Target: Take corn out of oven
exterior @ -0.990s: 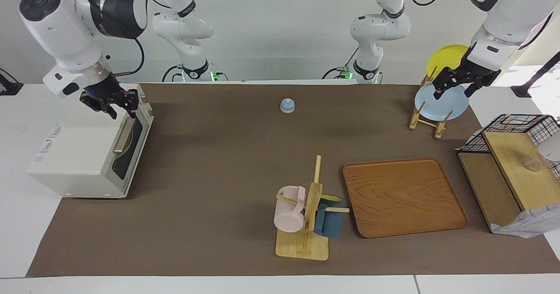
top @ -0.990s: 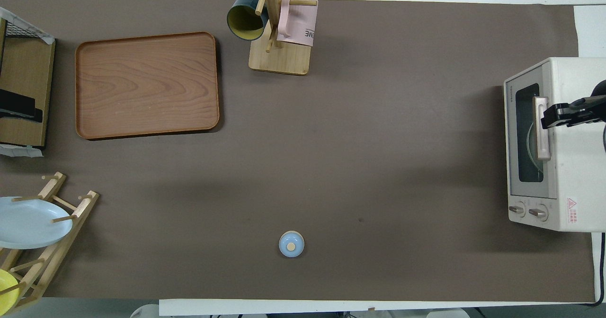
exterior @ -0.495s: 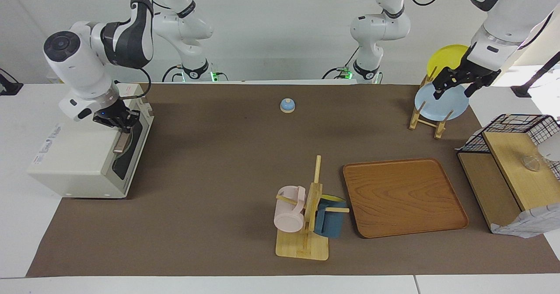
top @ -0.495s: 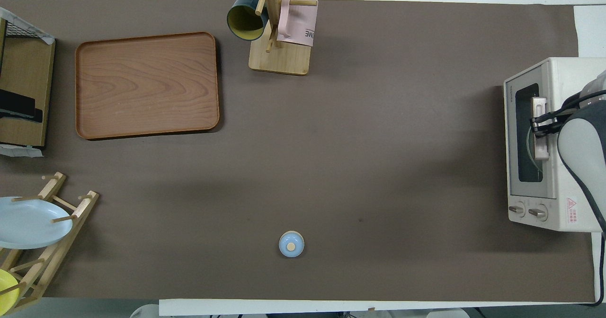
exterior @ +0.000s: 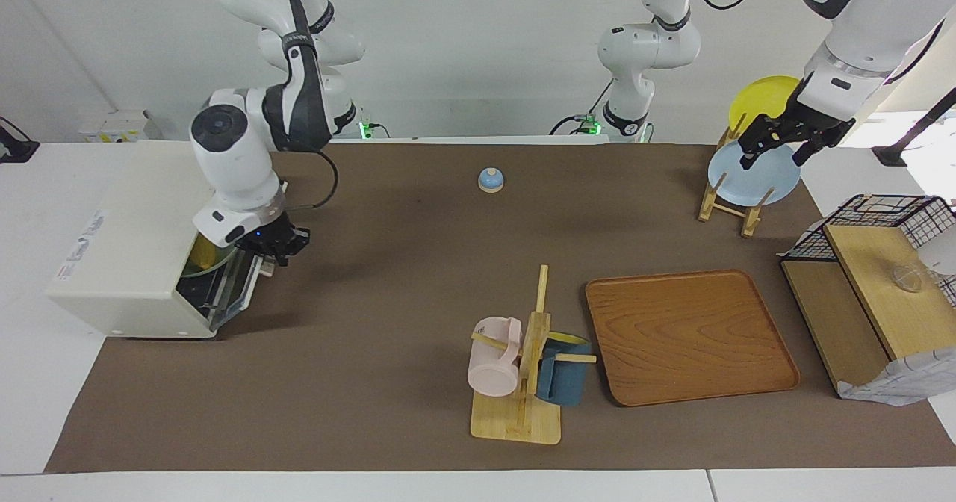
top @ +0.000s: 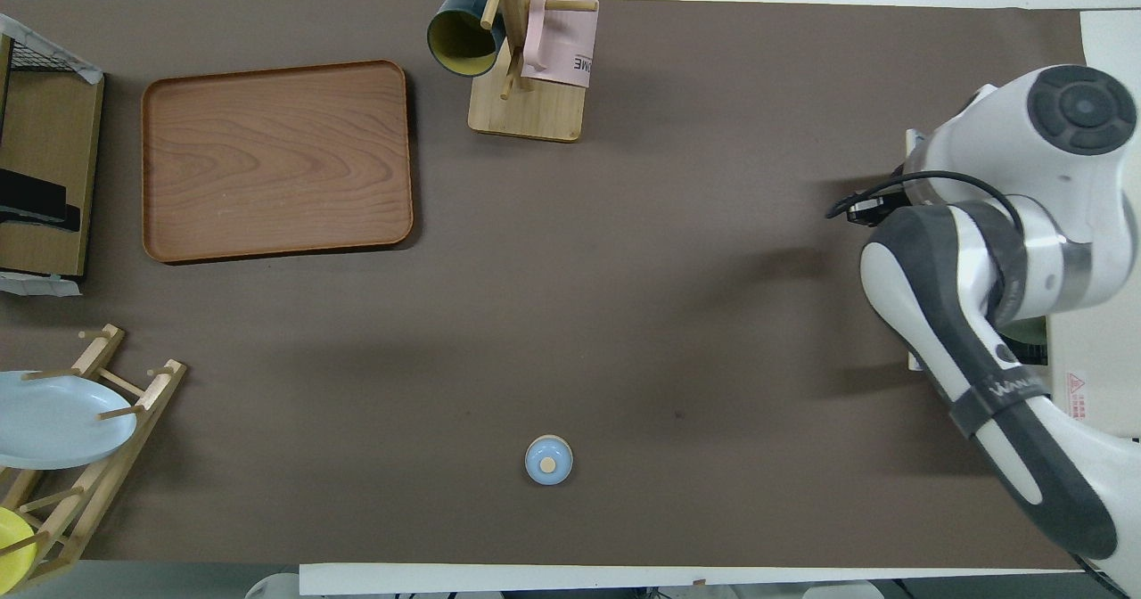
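The right gripper [exterior: 278,246] is closed on the handle of the oven [exterior: 134,263] door, holding it partly lowered so the corn [exterior: 203,252], a yellow shape just inside the opening, can be reached. In front of the oven the brown mat lies bare, leaving room for the door to drop flat. The left gripper [exterior: 773,143], its fingers parted and empty, waits over the plate rack [exterior: 728,203], well apart from the oven.

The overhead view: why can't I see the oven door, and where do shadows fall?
Overhead view: the right arm covers the oven front, with soft shadows on the brown mat beside it. Facing view: the door hangs partly open, something yellow inside.
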Robot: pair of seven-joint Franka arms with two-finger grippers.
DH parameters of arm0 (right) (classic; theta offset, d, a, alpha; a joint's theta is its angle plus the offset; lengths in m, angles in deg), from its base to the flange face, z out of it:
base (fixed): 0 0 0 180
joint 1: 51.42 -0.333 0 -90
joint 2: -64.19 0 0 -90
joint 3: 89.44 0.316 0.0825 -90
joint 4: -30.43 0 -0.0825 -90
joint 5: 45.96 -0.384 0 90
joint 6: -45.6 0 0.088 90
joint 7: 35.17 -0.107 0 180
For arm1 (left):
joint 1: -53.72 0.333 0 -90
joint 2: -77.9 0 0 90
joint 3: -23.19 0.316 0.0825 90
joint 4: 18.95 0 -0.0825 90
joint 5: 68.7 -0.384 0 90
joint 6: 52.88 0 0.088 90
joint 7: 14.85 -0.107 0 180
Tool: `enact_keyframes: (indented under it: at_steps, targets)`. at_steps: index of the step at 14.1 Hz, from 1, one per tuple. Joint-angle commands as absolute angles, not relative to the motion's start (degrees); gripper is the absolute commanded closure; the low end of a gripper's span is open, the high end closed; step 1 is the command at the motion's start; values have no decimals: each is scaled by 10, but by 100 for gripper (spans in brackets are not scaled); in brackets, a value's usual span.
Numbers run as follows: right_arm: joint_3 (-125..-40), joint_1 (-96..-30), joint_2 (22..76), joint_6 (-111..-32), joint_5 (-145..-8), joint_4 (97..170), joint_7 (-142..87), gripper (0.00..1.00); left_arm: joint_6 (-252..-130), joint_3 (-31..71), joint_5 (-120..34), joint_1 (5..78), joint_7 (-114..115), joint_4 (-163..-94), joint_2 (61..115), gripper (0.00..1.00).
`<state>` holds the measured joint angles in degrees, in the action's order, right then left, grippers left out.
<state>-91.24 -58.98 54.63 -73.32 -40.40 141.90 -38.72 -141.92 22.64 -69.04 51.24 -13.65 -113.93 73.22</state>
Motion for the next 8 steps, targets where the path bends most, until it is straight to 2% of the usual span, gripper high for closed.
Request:
enact_keyframes:
  at_steps: [1, 2, 4, 8]
  targets:
    - [-911, -583, 544, -659, -435, 1338, -390, 43, -1410, 224, -684, 520, -140, -1141, 727, 0]
    - [-914, -576, 547, -652, -439, 1337, -388, 35, -1410, 224, -684, 520, -140, -1141, 728, 0]
    - [-914, -552, 553, -625, -439, 1353, -389, 34, -1410, 224, -684, 519, -140, -1141, 727, 0]
    - [-915, -523, 587, -645, -439, 1436, -378, 35, -1410, 224, -684, 520, -140, -1141, 727, 0]
